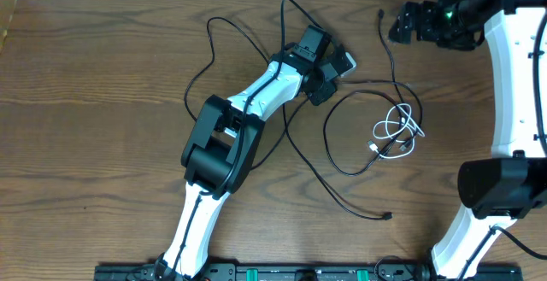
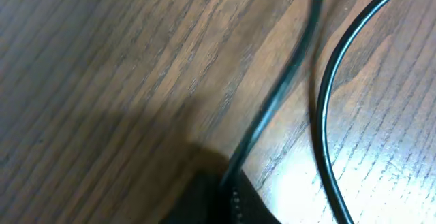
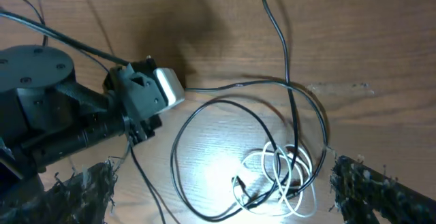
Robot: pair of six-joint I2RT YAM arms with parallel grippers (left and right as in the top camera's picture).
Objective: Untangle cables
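Thin black cables loop across the wooden table, tangled at the right with a short coiled white cable. My left gripper is low at the table's middle, and in the left wrist view its jaws look shut on a black cable. A second black cable curves past beside it. My right gripper is held high at the back right. In the right wrist view it is open wide and empty above the white coil and a black loop. The left gripper shows there too.
One black cable loops at the back left. Another runs toward the front and ends in a plug. A plug end lies near my right gripper. The left arm crosses the table's middle. The right arm base stands at the right edge.
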